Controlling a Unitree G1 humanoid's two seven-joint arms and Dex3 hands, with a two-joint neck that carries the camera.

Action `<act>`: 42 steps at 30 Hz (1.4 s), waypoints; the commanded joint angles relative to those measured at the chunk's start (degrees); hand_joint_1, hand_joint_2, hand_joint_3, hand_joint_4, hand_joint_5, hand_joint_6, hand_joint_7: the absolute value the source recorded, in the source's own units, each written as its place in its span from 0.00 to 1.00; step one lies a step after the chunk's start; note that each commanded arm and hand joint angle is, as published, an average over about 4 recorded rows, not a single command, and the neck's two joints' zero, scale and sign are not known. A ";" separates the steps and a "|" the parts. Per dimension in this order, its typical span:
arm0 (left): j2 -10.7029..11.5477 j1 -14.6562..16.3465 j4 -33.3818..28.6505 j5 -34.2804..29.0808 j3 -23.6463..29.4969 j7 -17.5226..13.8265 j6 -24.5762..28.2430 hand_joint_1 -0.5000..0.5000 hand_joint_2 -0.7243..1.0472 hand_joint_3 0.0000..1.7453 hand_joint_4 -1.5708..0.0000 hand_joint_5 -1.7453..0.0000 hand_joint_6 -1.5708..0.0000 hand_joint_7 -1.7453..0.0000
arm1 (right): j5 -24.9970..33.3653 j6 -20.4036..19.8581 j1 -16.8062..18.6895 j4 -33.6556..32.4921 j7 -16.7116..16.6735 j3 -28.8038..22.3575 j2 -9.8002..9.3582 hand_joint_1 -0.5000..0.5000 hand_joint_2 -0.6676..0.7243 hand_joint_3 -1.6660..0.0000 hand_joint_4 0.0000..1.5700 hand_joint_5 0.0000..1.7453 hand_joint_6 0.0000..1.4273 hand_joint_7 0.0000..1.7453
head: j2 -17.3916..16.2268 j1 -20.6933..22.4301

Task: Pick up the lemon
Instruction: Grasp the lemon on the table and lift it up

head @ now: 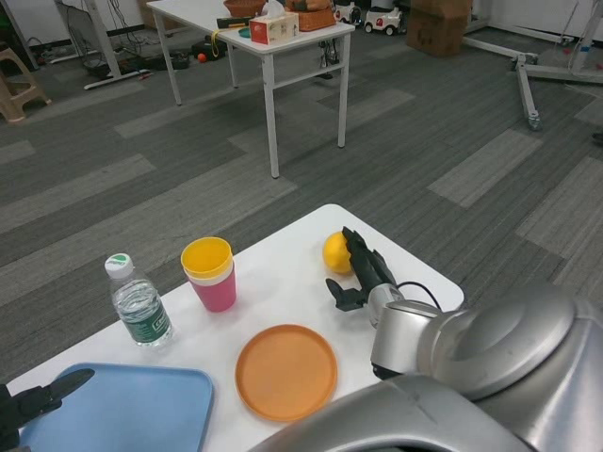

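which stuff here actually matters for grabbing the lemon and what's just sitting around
Part of the job:
- lemon, near the table's far edge
- right hand, fingers against the lemon's right side

Just lying about:
- pink cup with yellow cup inside
- water bottle
- orange plate
- blue tray
- left hand, waiting by the tray
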 commanded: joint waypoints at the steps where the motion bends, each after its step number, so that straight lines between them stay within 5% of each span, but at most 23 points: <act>1: 0.58 0.40 0.11 -0.28 0.83 -0.07 0.00 0.42 0.25 0.05 1.00 1.00 1.00 0.96 | -0.78 1.31 1.64 -0.10 0.92 0.07 0.79 0.04 0.18 0.29 0.00 0.26 0.00 0.40 | -0.11 0.23; 8: 0.36 -0.17 1.12 -0.39 1.34 -0.07 0.00 0.42 0.25 0.05 1.00 1.00 1.00 0.96 | -0.78 1.40 1.55 0.03 0.41 -0.13 0.71 0.04 0.18 0.24 0.00 0.22 0.00 0.67 | -0.77 0.42; 23: -0.19 -1.11 2.73 -0.63 1.45 -0.07 0.00 0.42 0.25 0.05 1.00 1.00 1.00 0.96 | -0.78 1.34 1.55 -0.02 0.41 -0.28 0.31 0.04 0.18 0.24 0.00 0.28 0.02 0.84 | -1.02 0.33; 33: -0.78 -1.14 2.75 -0.55 1.45 -0.07 0.00 0.40 0.25 0.05 1.00 1.00 1.00 0.96 | -0.78 1.31 1.55 0.12 0.52 -0.46 -0.04 0.04 0.18 0.24 0.00 0.28 0.00 0.82 | -0.93 0.32; 42: -1.05 -1.14 2.70 -0.41 1.53 -0.07 0.00 0.40 0.25 0.05 1.00 1.00 1.00 0.96 | -0.87 1.58 1.11 0.51 0.30 3.41 -0.17 0.04 0.32 0.14 0.00 0.37 0.00 0.76 | -0.84 0.30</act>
